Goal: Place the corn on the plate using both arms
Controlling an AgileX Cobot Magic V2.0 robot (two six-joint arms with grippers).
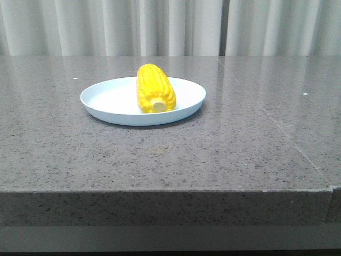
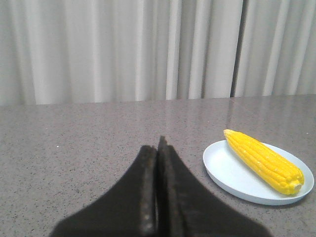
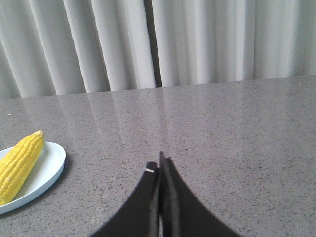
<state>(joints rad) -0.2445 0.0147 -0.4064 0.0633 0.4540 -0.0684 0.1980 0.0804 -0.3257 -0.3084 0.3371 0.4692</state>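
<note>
The yellow corn (image 1: 154, 88) lies on the pale blue-white plate (image 1: 106, 98) in the middle of the grey table, its pale stub end toward the front. Neither gripper shows in the front view. In the left wrist view my left gripper (image 2: 158, 148) is shut and empty, well away from the plate (image 2: 227, 170) and the corn (image 2: 264, 160). In the right wrist view my right gripper (image 3: 160, 165) is shut and empty, apart from the plate (image 3: 47, 170) and the corn (image 3: 19, 165).
The grey speckled stone table (image 1: 240, 144) has its front edge near the camera and a seam line running across its right part. Pale curtains (image 1: 170, 26) hang behind the table's far edge.
</note>
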